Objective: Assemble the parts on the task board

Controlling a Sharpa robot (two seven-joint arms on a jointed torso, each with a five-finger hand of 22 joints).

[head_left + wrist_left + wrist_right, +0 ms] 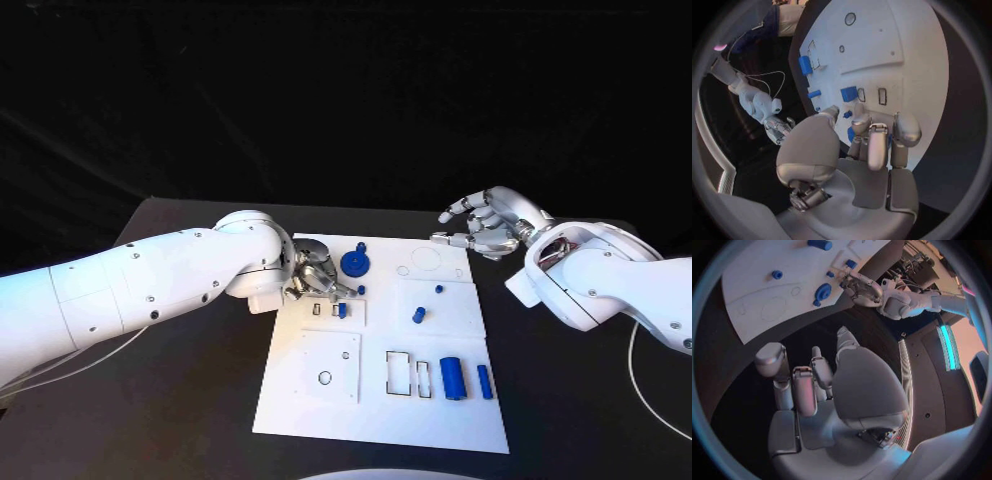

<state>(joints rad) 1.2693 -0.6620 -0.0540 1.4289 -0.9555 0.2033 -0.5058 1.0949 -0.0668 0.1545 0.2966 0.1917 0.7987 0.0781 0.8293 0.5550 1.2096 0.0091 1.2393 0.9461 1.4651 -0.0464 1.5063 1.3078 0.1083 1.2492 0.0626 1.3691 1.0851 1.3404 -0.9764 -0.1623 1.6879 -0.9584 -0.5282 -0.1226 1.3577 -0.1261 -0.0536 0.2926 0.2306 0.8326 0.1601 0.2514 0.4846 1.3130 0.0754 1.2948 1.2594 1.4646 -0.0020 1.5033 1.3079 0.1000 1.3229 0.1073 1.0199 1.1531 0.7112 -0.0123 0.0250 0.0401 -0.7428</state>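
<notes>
Right hand (826, 390) over the dark table (817, 335), fingers (804, 385) curled (holding nothing), white task board (767, 285) beyond

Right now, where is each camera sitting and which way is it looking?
Head view: up on the robot's head, looking down at the board; both arms show.
Left wrist view: behind the left robot hand, facing the board; palm and fingers show.
Right wrist view: behind the right robot hand, facing the board's edge; palm shows.
All three share the board.
</notes>
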